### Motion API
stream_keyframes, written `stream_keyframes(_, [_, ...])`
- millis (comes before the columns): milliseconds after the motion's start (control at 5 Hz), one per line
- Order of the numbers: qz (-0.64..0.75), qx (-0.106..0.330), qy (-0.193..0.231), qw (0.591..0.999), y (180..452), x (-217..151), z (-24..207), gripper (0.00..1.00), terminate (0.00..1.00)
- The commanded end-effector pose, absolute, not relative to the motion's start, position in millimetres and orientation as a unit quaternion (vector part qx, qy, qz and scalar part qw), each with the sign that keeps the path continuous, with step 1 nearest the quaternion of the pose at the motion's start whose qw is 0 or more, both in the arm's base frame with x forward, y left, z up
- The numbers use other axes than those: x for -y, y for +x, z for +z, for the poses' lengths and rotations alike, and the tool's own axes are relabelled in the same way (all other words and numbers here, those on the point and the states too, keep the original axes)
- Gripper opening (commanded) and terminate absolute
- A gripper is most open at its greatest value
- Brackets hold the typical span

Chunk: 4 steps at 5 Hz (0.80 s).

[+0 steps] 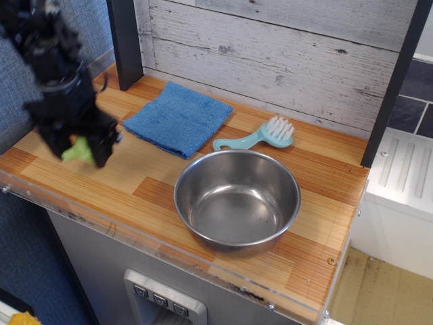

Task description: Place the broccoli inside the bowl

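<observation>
The broccoli (78, 150) is a small lime-green toy floret held between the black fingers of my gripper (79, 152) at the left of the wooden counter. The gripper is shut on it and holds it a little above the counter top; arm and gripper are motion-blurred. The bowl (237, 200), large and of shiny steel, stands empty to the right, near the counter's front edge, well apart from the gripper.
A folded blue cloth (178, 117) lies behind, between gripper and bowl. A pale teal brush with white bristles (261, 137) lies just behind the bowl. A dark post (126, 42) stands at the back left. The counter's front edge (135, 233) has a clear strip.
</observation>
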<state>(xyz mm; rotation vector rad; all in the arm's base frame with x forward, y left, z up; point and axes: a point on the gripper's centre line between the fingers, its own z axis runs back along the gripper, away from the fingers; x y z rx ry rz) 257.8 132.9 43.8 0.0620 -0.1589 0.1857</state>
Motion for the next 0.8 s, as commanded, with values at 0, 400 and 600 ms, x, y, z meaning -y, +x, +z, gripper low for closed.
stream_keyframes(0, [0.043, 0.14, 0.043, 0.988, 270.7, -93.0, 92.9, 0.0, 0.0])
stream_keyframes(400, [-0.038, 0.153, 0.038, 0.987, 275.3, -33.1, 101.5, 0.0, 0.0])
stream_keyframes(600, [-0.087, 0.153, 0.034, 0.984, 276.7, -6.2, 97.2, 0.0, 0.0])
